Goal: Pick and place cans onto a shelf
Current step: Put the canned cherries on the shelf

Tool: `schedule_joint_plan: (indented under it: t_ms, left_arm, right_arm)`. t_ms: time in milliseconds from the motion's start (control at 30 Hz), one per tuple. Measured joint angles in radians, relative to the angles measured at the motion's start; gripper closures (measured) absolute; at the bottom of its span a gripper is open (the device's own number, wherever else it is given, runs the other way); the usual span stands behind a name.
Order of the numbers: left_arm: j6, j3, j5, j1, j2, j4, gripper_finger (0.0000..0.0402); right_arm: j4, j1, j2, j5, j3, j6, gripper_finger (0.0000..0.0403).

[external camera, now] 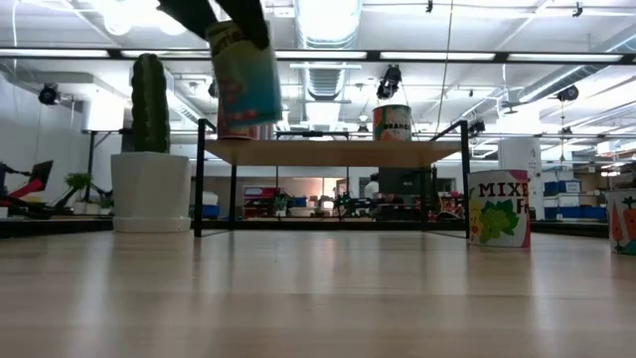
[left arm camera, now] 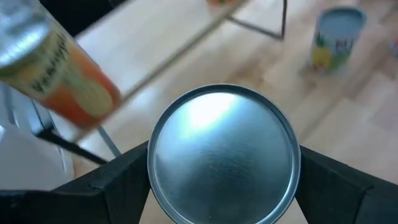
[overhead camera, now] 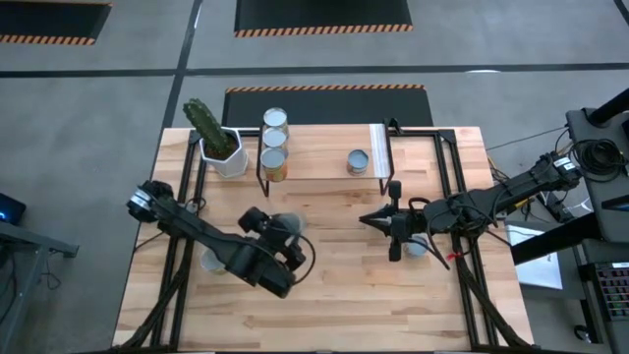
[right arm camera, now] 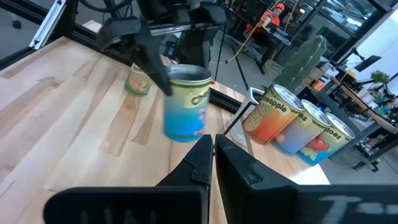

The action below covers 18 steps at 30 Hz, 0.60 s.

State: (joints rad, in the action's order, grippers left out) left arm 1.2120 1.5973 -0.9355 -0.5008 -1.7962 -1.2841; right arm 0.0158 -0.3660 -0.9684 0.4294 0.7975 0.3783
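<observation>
- High view: the left gripper [overhead camera: 285, 234] sits over the middle of the table [overhead camera: 324, 315], its fingers clamped on the sides of a can [overhead camera: 283, 227] whose silver top shows between them. The right gripper [overhead camera: 368, 220] waits further right over the table, fingers closed together on nothing. On the shelf [overhead camera: 319, 157] three cans [overhead camera: 274, 146] stand in a row at the left end, and a single can [overhead camera: 358, 161] stands near the white strip. A cactus pot [overhead camera: 224, 155] stands just beside the shelf's left end. One more can [overhead camera: 211, 260] stands under the left arm and another [overhead camera: 417, 245] under the right arm.
- Low view: the held can [external camera: 245, 82] hangs tilted in the air, above the level of the shelf board [external camera: 333, 151], near its left end. A can [external camera: 393, 123] stands upright on the board. A can marked "MIXE" [external camera: 499, 208] stands on the table by the right post, and another [external camera: 623, 221] is cut off at the edge.
- Left wrist view: the can's round top [left arm camera: 224, 155] fills the gap between the two dark fingers [left arm camera: 118, 180], which press its sides. A blurred orange can [left arm camera: 59, 71] lies beyond, probably one on the shelf.
- Right wrist view: the closed right fingers [right arm camera: 202, 163] point at the lifted blue-and-yellow can [right arm camera: 185, 102]; the three shelf cans [right arm camera: 297, 127] are alongside.
</observation>
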Motion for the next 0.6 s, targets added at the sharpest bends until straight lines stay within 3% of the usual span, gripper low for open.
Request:
schedule_joint_plan:
  t_ms: [167, 600]
  left_arm:
    - [0.017, -0.005, -0.098, 0.002, 0.0, 0.001, 0.0088]
    - [0.028, -0.006, -0.105, 0.002, 0.0, 0.053, 0.0088]
  right_arm:
    - [0.008, 0.0, 0.0, -0.003, 0.0, -0.092, 0.0394]
    - [-0.003, -0.007, 0.0, -0.018, 0.0, -0.182, 0.0394]
